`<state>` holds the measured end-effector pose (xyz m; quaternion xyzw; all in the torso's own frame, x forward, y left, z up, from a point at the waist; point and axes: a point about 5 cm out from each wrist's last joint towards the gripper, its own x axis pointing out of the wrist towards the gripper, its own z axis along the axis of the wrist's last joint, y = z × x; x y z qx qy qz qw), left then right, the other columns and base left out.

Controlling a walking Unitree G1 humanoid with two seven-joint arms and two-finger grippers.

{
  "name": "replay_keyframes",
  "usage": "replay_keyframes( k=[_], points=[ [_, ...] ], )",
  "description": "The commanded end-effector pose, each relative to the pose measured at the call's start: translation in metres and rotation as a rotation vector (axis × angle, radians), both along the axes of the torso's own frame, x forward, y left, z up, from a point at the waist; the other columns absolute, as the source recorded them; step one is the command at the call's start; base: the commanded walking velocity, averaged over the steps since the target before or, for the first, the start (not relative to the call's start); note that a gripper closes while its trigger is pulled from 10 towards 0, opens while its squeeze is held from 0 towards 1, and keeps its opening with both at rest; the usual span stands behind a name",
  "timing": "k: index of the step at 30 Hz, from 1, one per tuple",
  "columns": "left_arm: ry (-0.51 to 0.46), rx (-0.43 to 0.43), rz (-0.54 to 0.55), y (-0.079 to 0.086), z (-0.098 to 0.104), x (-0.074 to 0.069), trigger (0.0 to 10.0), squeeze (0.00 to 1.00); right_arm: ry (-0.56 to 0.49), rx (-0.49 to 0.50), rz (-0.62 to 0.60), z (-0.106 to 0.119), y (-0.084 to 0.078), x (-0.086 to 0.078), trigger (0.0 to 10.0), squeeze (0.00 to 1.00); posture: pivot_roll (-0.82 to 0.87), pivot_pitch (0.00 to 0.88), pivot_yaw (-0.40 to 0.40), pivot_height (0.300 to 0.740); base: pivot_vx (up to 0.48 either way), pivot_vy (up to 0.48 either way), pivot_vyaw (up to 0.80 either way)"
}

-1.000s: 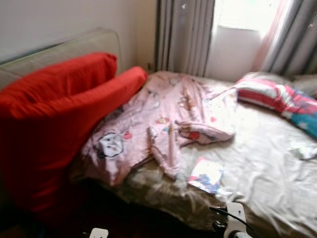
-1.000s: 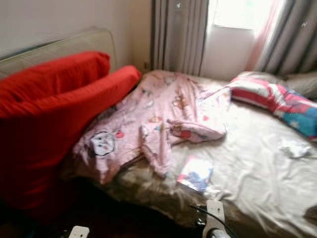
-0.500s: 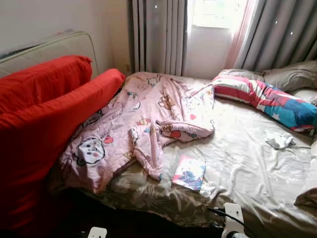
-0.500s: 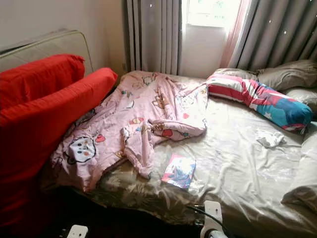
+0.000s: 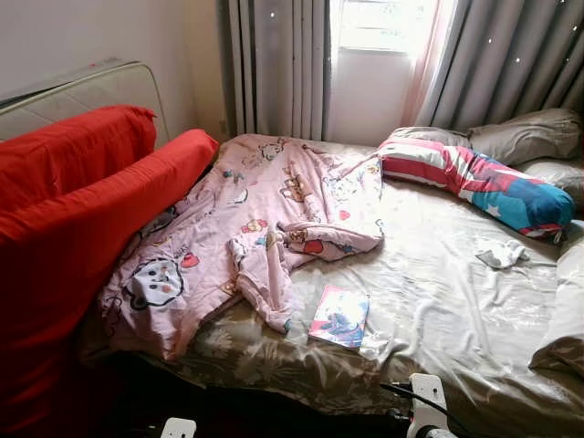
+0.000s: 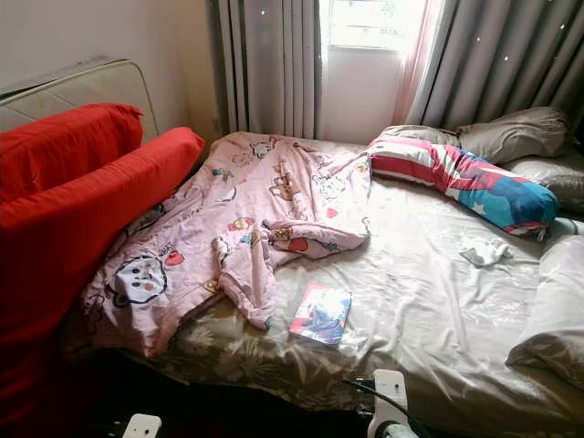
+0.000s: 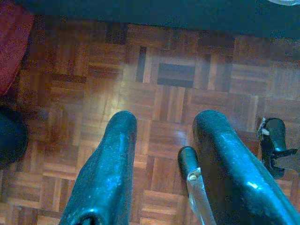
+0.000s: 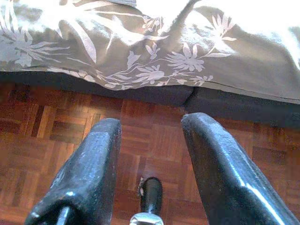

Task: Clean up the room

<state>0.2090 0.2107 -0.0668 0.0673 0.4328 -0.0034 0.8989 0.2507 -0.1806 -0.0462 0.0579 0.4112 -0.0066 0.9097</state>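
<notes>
Both sets of fingers spread, empty: left gripper (image 7: 161,159) and right gripper (image 8: 150,159) hang over parquet floor (image 7: 164,84) beside grey floral-sheeted bed (image 5: 438,301). On bed: pink cartoon-print blanket (image 5: 246,228), small glossy book (image 5: 340,316) just beside it near bed's front edge, crumpled white tissue (image 5: 504,255) well apart. Risk: you snag blanket, book slides off.

Red cushions (image 5: 82,237) cut off at left and bottom edges. Grey pillow (image 6: 557,319) cut by right edge. Small crumpled white thing (image 5: 502,255) on the bed sheet (image 5: 456,310), too small to identify. Magazine (image 5: 339,317) cover print unreadable.
</notes>
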Motion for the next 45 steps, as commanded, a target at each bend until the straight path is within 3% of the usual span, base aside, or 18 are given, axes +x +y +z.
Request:
replay_keyframes(
  k=[1,6,33,40,45],
  points=[
    [0.012,-0.006,0.015,0.002,-0.001,-0.001,10.0,0.00,-0.014,-0.007,0.003,0.002,-0.002,0.002,10.0,0.00,0.06,0.000,-0.012,0.740,0.262,0.000,0.41],
    [0.012,-0.006,0.014,0.002,-0.001,-0.002,10.0,0.00,-0.016,-0.007,0.004,0.002,-0.002,0.002,10.0,0.00,0.06,0.000,-0.012,0.740,0.265,0.000,0.58],
    [0.000,0.000,-0.013,0.002,0.000,-0.001,10.0,0.00,-0.032,0.000,-0.031,0.000,-0.001,-0.001,10.0,0.00,0.05,0.000,-0.004,0.740,0.279,0.000,0.00],
    [-0.102,-0.002,-0.016,0.005,0.013,0.017,10.0,0.00,-0.079,-0.010,-0.070,0.002,-0.001,0.000,10.0,0.00,0.04,0.000,0.010,0.740,0.000,0.000,0.00],
    [-0.243,0.021,-0.007,0.009,0.033,0.041,10.0,0.00,-0.171,-0.071,-0.078,0.008,-0.004,0.005,10.0,0.00,0.04,0.000,0.009,0.740,0.000,0.000,0.00]
  ],
)
